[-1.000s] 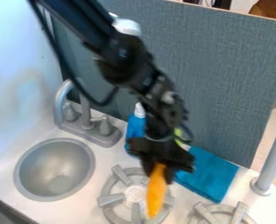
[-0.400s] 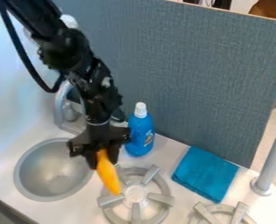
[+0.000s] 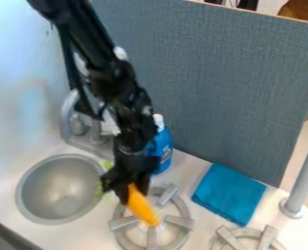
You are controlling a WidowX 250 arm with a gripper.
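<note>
The black gripper hangs over the left edge of the left burner, right of the sink. It is shut on an orange, carrot-like object, whose lower end slants down to the right over the burner's middle. Something yellow-green shows behind the gripper's left side. Just behind the arm, on the right, a blue bottle with a white cap stands upright.
A round grey sink lies at the left, with a grey faucet behind it. A folded blue cloth lies right of the burner. Farther right are a second burner and a grey post. A grey panel stands behind.
The gripper went left from over the left burner to the sink's right edge, then came partly back right, carrying the orange object. The bottle and cloth stayed put.
</note>
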